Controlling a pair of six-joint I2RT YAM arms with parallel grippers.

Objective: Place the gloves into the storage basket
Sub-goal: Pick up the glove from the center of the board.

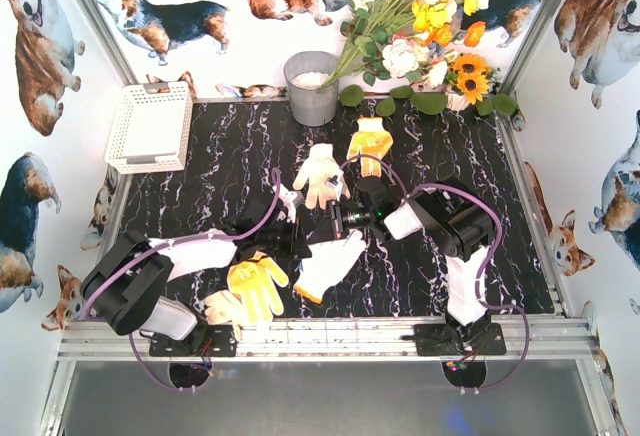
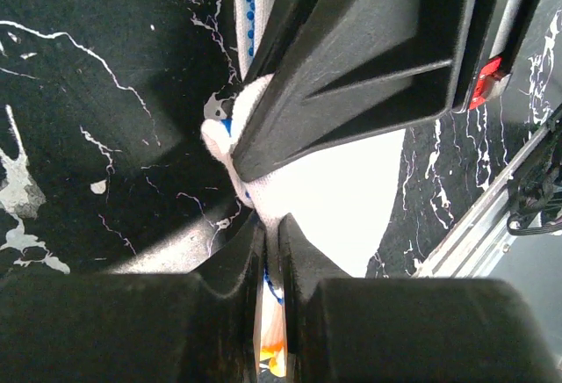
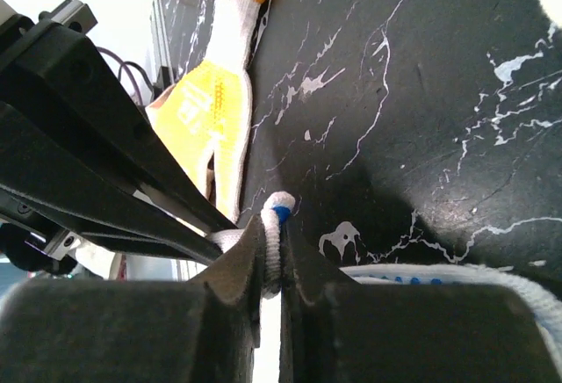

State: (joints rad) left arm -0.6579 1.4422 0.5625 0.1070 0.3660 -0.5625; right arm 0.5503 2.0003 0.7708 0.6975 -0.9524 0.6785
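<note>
Left gripper [image 2: 270,238]: we see it clamped on the white glove [image 2: 351,190].
Right gripper [image 3: 274,234]: clamped on it too.
Basket [image 1: 150,126]: ten o'clock.

Above the worktop [image 1: 220,156], the left arm [image 1: 130,291] and right arm [image 1: 465,231] are showing white covers, black joints and purple cables [image 1: 276,188], with matte black fingers [image 2: 351,58] and a red tab [image 2: 488,77].
</note>
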